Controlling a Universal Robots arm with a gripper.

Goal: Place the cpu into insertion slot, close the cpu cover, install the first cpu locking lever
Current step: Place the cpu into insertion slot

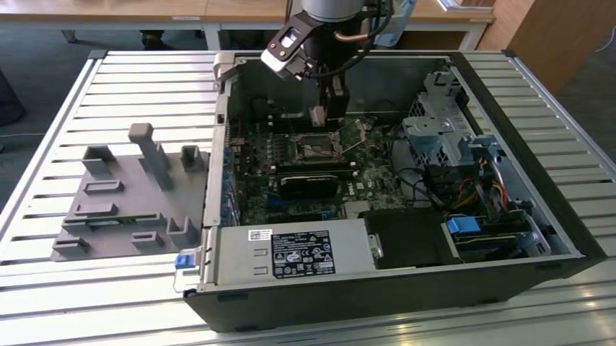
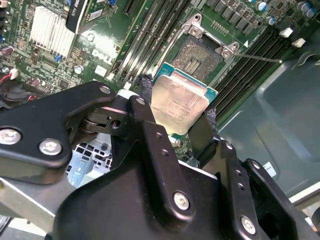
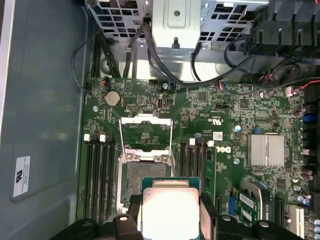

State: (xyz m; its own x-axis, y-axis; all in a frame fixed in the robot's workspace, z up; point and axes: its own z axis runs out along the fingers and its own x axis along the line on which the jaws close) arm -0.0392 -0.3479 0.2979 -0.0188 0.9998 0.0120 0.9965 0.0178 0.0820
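Note:
My gripper (image 1: 324, 117) hangs inside the open computer case, a little above the motherboard and just behind the insertion slot (image 1: 313, 148) as the exterior view shows it. It is shut on the cpu (image 2: 179, 102), a silver-topped square chip with a green rim, held by two opposite edges between the black fingers (image 2: 145, 95). In both wrist views the insertion slot (image 3: 141, 181) lies bare with its dark pin field showing, and the cpu (image 3: 170, 210) hovers beside it, partly overlapping its edge. The cpu cover (image 3: 146, 120) is swung open. A thin locking lever (image 2: 260, 57) sticks out beside the slot.
Long black memory slots (image 3: 100, 175) flank the socket. A finned heat sink (image 3: 266, 150), a black card (image 1: 308, 184), the drive cage (image 1: 443, 137) with cables and the power supply (image 1: 288, 252) crowd the case. A grey fixture (image 1: 125, 194) lies on the slatted table (image 1: 58, 115).

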